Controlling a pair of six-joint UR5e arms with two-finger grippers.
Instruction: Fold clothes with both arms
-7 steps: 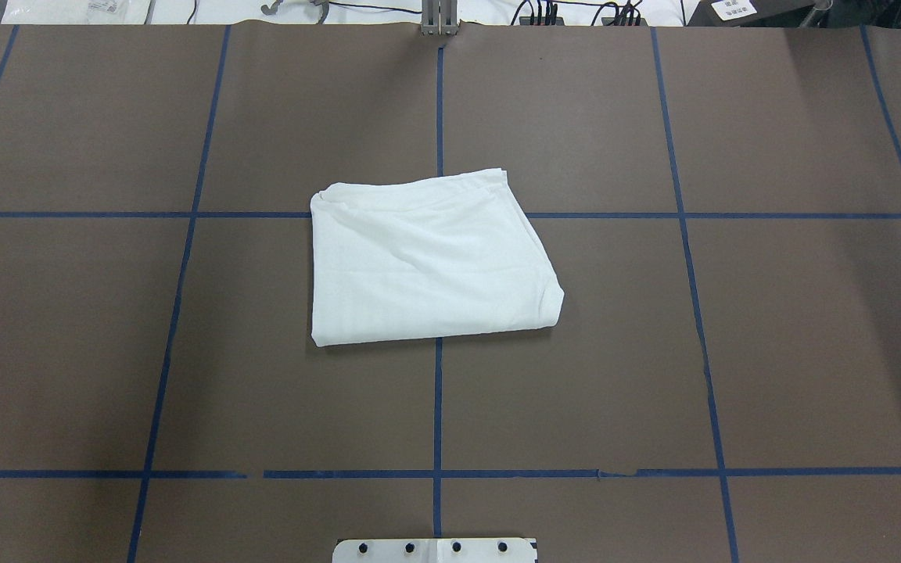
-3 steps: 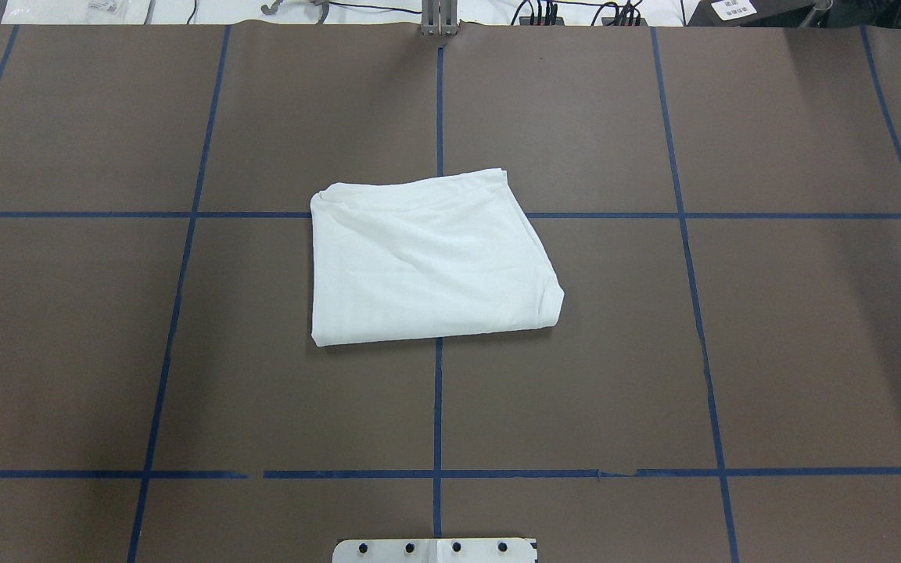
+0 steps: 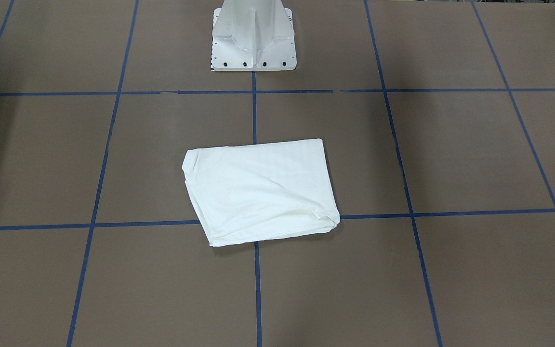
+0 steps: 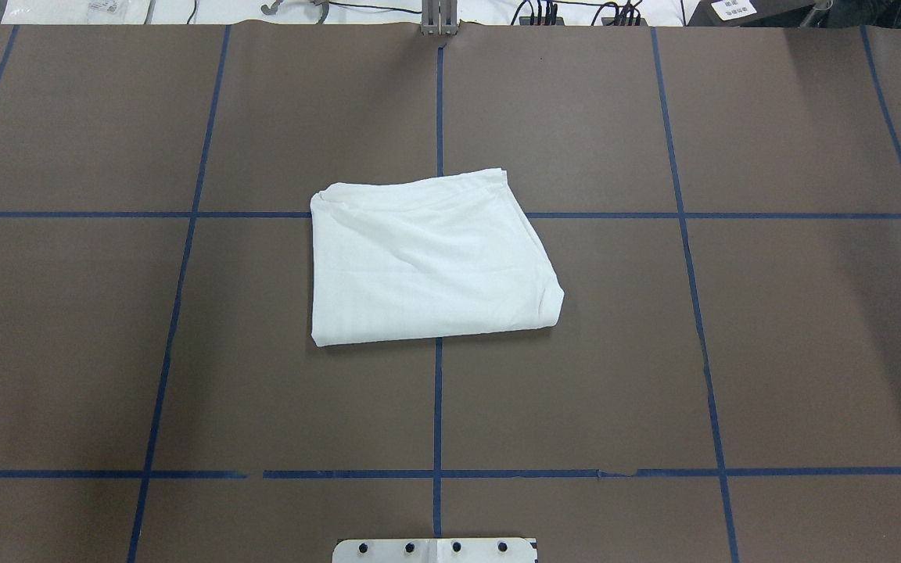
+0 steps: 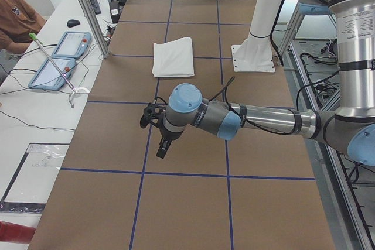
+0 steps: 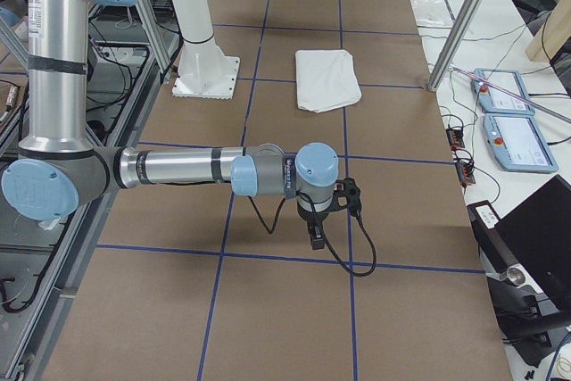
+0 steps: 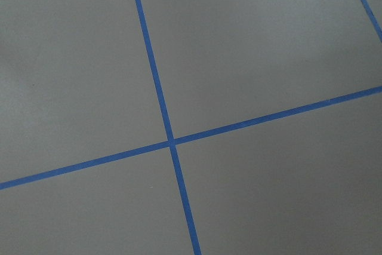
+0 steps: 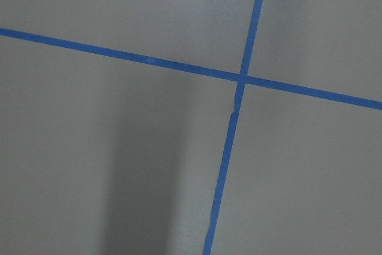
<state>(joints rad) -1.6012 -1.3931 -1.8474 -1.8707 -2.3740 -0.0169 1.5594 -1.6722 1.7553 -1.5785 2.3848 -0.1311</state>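
White cotton long-sleeved T-shirt (image 4: 427, 262), folded into a compact, slightly skewed four-sided packet, lies flat at the centre of the overhead view. It sits over a crossing of blue tape lines (image 4: 437, 407) on the brown paper-covered surface (image 4: 810, 352). Sleeves, neck and print are tucked out of sight.

In the left side view the silver-grey left arm (image 5: 263, 120) reaches across mid-frame. Its black left hand (image 5: 160, 150) points down over bare surface, well apart from the packet in the upper part of that frame. In the right side view the right arm (image 6: 178, 167) and right hand (image 6: 315, 236) are placed likewise. Whether either hand is open or closed cannot be told from these views; both wrist cameras show only tape and surface.

Handling, as a judgement: the fabric is light, soft and limp, so the packet would sag and its layers slide apart if lifted by one ply. A hold would best pinch all layers at two corners of one edge, one hand to each. Folding appears complete or nearly so.
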